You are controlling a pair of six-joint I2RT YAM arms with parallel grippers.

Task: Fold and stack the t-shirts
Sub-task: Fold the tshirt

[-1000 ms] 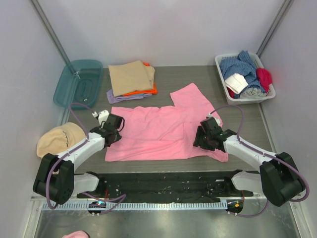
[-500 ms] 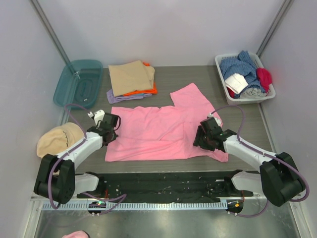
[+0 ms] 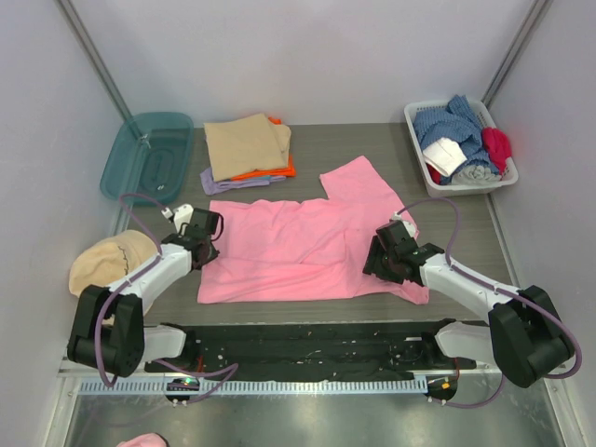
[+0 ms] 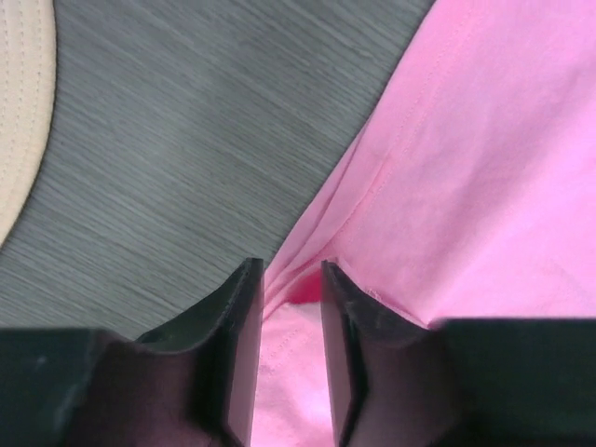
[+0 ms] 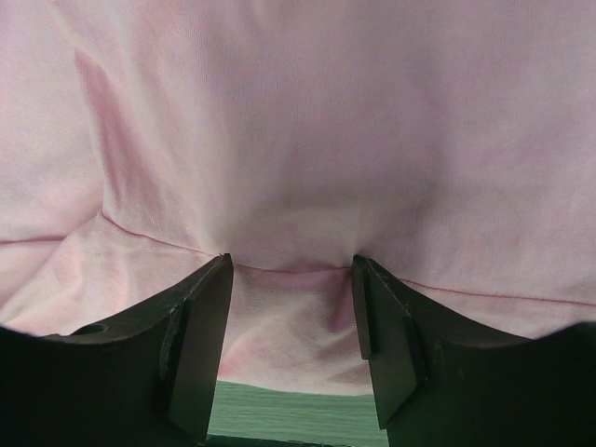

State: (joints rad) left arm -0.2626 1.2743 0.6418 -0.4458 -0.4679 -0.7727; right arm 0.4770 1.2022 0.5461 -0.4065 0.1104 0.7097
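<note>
Two claws sit at opposite ends of the pink t-shirt, which lies spread flat on the table between them. The left claw is down at the shirt's left edge with its jaws only a narrow slit apart. In the left wrist view a fold of that pink edge sits in the slit, but I cannot tell whether it is pinched or merely lying there. Bare table lies just to this claw's left, and the tan cap is farther out on that side. The right claw rests on the shirt's right part, beside the near sleeve, with its jaws about half open. Its tips are set on the cloth, and a hem runs across the gap between them with nothing gripped. Beyond the left claw, at the far side, lies the stack of folded t-shirts, tan over orange and lilac, with a teal tub to its left. Far beyond the right claw stands a white basket of clothes.
</note>
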